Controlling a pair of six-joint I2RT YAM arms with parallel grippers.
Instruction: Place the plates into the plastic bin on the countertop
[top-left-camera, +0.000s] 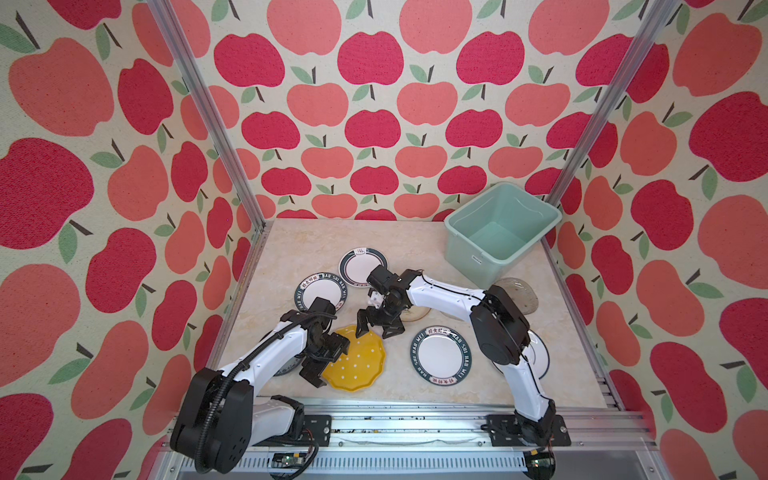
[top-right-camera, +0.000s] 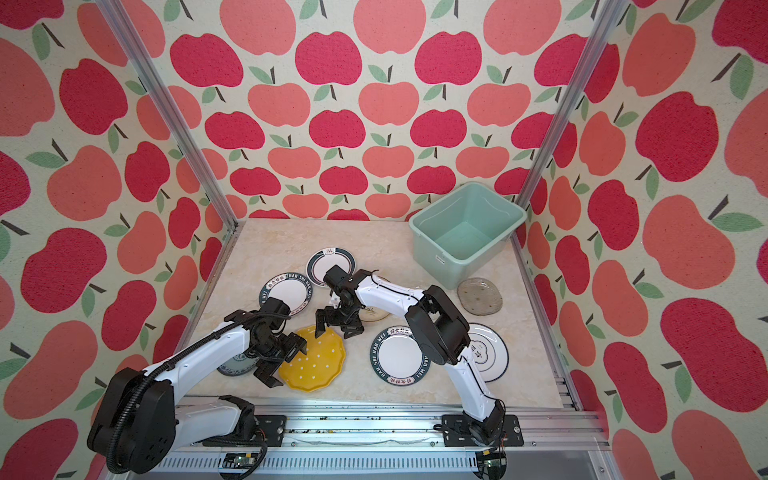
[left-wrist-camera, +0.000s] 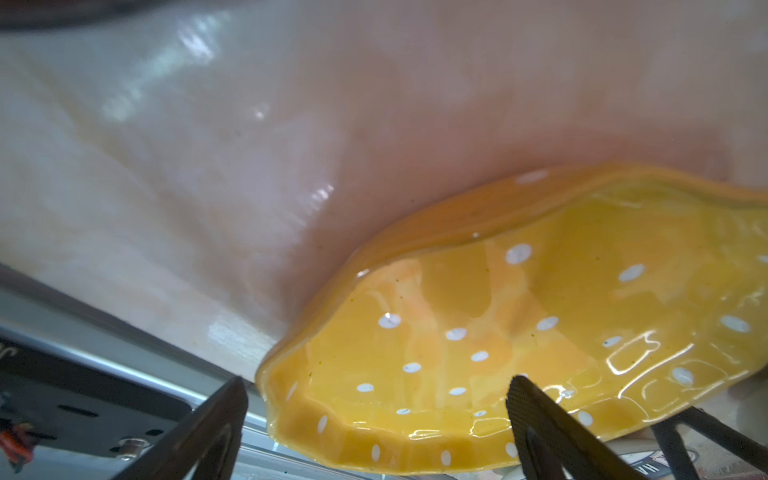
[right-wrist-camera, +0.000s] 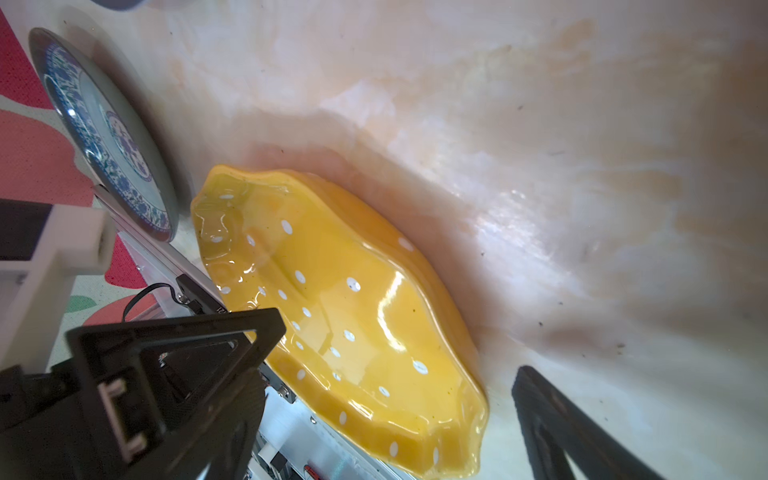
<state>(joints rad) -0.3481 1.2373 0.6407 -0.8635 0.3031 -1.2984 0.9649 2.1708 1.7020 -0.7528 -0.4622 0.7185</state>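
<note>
The left pincer (top-left-camera: 328, 360) and the right pincer (top-left-camera: 376, 330) both stand with jaws wide apart, clamped on nothing. They are at the left and far edges of the yellow plate (top-left-camera: 358, 365), which lies on the table (top-left-camera: 299, 239). Each wrist view adds that one finger is over the dotted well and the other outside the scalloped rim; contact cannot be told. The right wrist view shows the blue-patterned plate (right-wrist-camera: 108, 137) plainly, while in both top views the left arm (top-right-camera: 208, 353) covers most of it. The top views also show the lettered plates (top-left-camera: 441, 355), the glass plate (top-right-camera: 480, 296) and the mint bin (top-left-camera: 471, 257) in the far right corner.
</note>
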